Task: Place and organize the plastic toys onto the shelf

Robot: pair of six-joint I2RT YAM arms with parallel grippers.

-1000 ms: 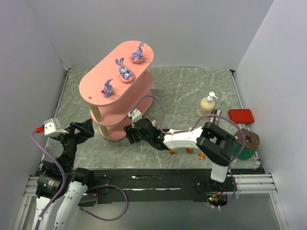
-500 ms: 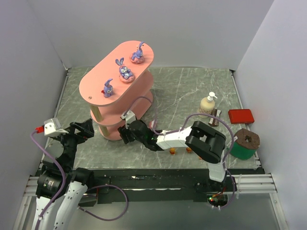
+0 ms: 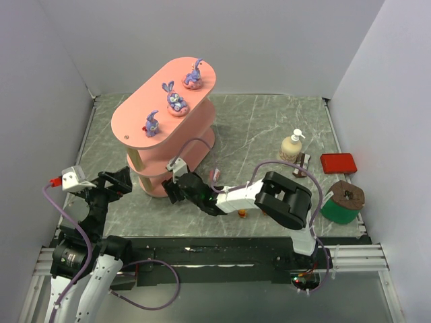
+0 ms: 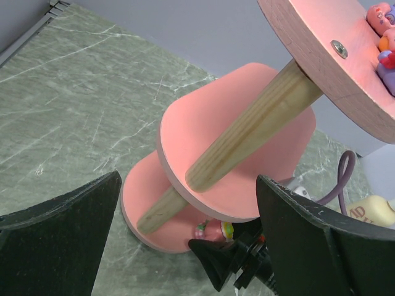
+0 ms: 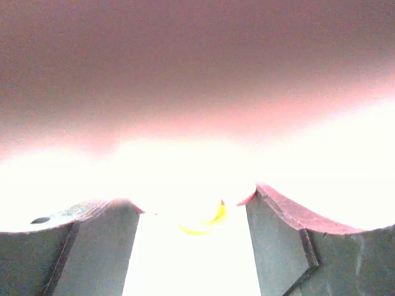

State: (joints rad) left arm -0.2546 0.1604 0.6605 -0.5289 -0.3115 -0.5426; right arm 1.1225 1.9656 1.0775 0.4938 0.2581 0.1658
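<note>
While three purple plastic bunnies, two of them on pink bases, stand in a row on its top board, one at the near end, one in the middle and one at the far end, the tall three-tier shelf with salmon-pink oval boards and pale wooden posts sits at about ten o'clock from the middle of the grey-green marbled table, its boards running from roughly eight o'clock toward two. In the left wrist view a pink-and-white egg-like plastic toy with a yellow patch sits at the edge of the bottom board, under the middle one, right at the black tips of the right gripper, which reaches in at five o'clock of the shelf's foot. Its own camera is washed out by glare: the jaws stand partly apart with a yellow trace between them, but I cannot tell whether they press on the toy. The left gripper hangs at nine o'clock of the shelf's foot, apart from it, fingers spread wide and holding nothing. A tiny orange toy lies on the table at four o'clock of the right gripper, a small pinkish toy at two o'clock. A cream pump bottle stands at three o'clock of the shelf, a flat red box beyond it, and a green cylinder with a brown top at six o'clock of the box
</note>
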